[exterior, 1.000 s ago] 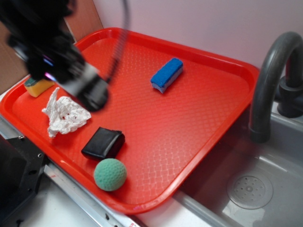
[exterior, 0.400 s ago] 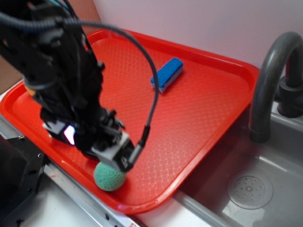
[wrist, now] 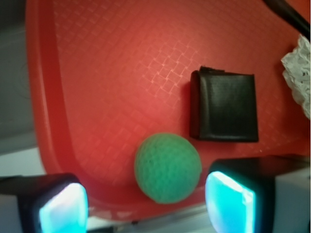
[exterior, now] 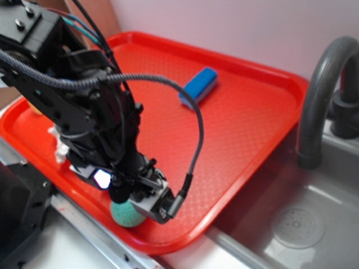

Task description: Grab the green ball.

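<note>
Claw (wrist: 146, 204) wide open, holding nothing, pads still above green ball (wrist: 167, 167); ball just beside black pad (wrist: 224, 106).

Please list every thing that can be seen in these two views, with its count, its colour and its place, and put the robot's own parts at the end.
green ball: one, mint green, near the tray's front edge, below the two fingers.
black pad: one, black, on the tray just beyond the ball.
crumpled paper: one, white, right edge of the wrist view.
blue sponge: one, blue, far part of the tray.
tray: one, red, beside the sink.
sink: one, grey, right of the tray.
faucet: one, dark grey, over the sink.
gripper: one, black with glowing cyan pads, open, not touching the ball.
</note>
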Controlling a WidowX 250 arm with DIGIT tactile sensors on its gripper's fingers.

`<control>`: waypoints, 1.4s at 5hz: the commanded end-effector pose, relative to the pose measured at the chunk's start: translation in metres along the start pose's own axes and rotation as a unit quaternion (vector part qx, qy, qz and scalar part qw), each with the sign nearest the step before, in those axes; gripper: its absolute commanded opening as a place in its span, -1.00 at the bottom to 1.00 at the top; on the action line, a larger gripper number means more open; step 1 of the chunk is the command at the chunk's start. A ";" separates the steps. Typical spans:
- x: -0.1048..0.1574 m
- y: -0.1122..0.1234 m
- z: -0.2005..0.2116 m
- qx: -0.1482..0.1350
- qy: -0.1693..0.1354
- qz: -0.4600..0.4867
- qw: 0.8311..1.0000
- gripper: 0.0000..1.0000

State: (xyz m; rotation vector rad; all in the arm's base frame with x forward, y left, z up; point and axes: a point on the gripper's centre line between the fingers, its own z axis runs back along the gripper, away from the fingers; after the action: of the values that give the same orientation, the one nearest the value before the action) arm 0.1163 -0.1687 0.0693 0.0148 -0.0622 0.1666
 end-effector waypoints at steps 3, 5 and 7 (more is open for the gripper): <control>-0.004 0.008 -0.037 -0.006 0.023 0.007 1.000 1.00; -0.004 0.006 -0.044 -0.010 0.028 0.001 1.000 -1.00; 0.005 0.001 -0.014 -0.028 0.001 -0.034 0.999 -1.00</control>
State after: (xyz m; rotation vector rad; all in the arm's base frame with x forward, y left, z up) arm 0.1168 -0.1583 0.0446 0.0073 -0.0296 0.1038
